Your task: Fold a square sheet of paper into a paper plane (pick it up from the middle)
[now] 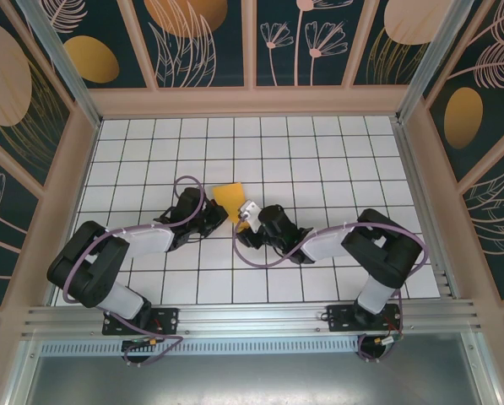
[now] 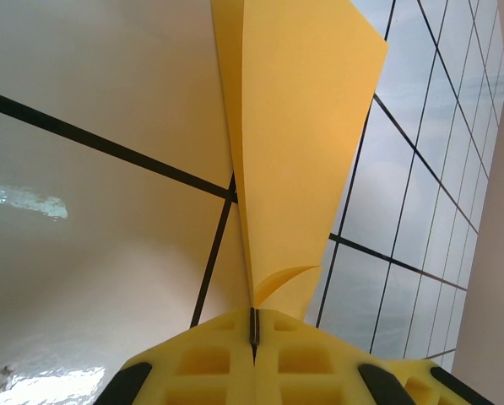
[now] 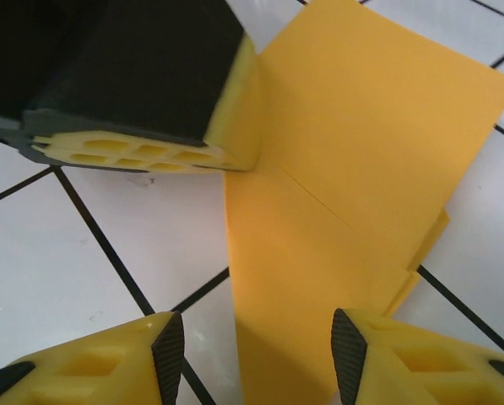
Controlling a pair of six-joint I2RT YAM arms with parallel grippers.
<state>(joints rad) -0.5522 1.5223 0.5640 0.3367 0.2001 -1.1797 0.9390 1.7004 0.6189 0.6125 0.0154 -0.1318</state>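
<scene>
The orange-yellow sheet of paper (image 1: 229,195) is folded into layers with a straight crease and lies mid-table. In the left wrist view the paper (image 2: 306,126) fans up and away from my left gripper (image 2: 253,325), which is shut on its near edge. My left gripper (image 3: 150,84) also appears at the top left of the right wrist view, its yellow tip pressed to the paper's edge. My right gripper (image 3: 257,359) hangs open just above the paper (image 3: 353,152). Its left pad is over bare tile and its right pad over the layered edge, neither touching. From above, the two grippers (image 1: 218,215) (image 1: 245,221) meet at the paper's near side.
The white grid-tiled table (image 1: 319,160) is walled by a wooden frame with dark floral panels (image 1: 252,101). Purple cables loop from both arms (image 1: 268,257). An aluminium rail (image 1: 252,319) runs along the near edge with the arm bases on it.
</scene>
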